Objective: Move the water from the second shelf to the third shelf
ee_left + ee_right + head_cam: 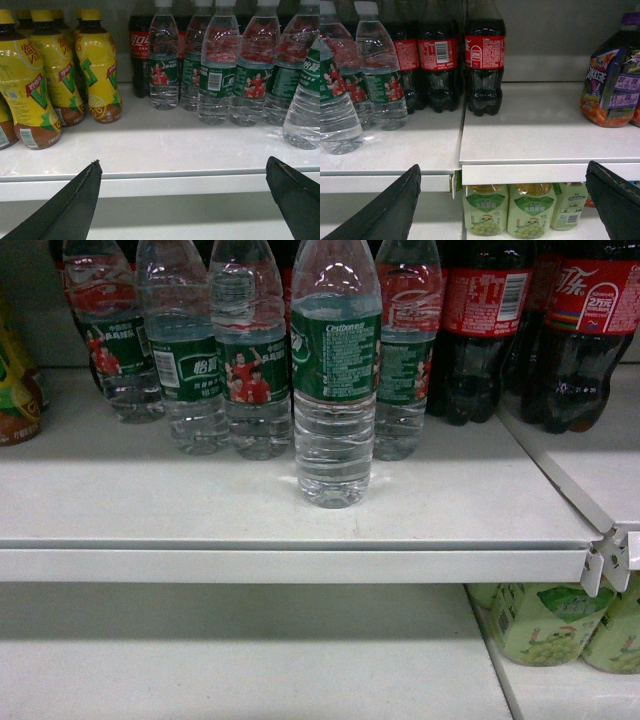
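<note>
Several clear water bottles with green labels stand in a row on the white shelf (150, 500). One water bottle (335, 390) stands alone in front of the row, near the shelf's front edge. That same bottle shows at the far right of the left wrist view (305, 100) and at the far left of the right wrist view (335, 110). My left gripper (183, 161) is open and empty, level with the shelf's front lip, left of the front bottle. My right gripper (505, 166) is open and empty too, facing the shelf edge to the bottle's right. Neither gripper shows in the head view.
Yellow lemon-tea bottles (97, 70) stand left of the water, dark cola bottles (485, 60) right of it. A purple drink pack (612, 80) sits on the neighbouring shelf. Green grape-drink bottles (485, 210) stand on the lower shelf (200, 660). A bracket (600, 560) joins the shelf boards.
</note>
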Tool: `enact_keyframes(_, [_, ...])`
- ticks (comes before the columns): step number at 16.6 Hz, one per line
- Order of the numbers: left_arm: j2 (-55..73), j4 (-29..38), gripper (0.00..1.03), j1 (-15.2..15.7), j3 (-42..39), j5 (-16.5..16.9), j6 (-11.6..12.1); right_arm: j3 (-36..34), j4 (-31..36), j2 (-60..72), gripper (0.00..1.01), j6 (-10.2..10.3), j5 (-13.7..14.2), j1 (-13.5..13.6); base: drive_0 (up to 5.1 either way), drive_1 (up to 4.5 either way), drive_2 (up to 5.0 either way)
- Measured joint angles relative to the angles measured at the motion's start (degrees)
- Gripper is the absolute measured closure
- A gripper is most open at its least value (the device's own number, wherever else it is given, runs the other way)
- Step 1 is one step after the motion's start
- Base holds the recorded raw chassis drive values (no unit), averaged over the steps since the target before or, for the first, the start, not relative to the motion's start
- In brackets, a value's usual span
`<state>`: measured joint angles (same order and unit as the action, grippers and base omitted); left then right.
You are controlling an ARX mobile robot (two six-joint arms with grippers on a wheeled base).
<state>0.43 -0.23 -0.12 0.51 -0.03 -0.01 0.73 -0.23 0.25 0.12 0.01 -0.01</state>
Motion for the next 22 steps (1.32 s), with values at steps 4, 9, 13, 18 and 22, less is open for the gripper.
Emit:
enact_keyframes(4, [0.0,0.0,0.05,0.0,0.0,0.0,0.0,0.0,0.0,0.0,0.03,0.0,0.0,0.0,0.0,0.0,0.0])
enact_keyframes(9, [0.0,0.0,0.05,0.0,0.0,0.0,0.0,0.0,0.0,0.0,0.03,0.0,0.0,0.0,0.0,0.0,0.0])
enact_keyframes(13, [0.0,0.0,0.05,0.0,0.0,0.0,0.0,0.0,0.0,0.0,0.03,0.0,0.0,0.0,0.0,0.0,0.0])
enact_keyframes(18, [0.0,0.0,0.05,0.0,0.0,0.0,0.0,0.0,0.0,0.0,0.03,0.0,0.0,0.0,0.0,0.0,0.0])
enact_keyframes(22, [0.0,0.0,0.05,0.0,0.0,0.0,0.0,0.0,0.0,0.0,0.03,0.0,0.0,0.0,0.0,0.0,0.0])
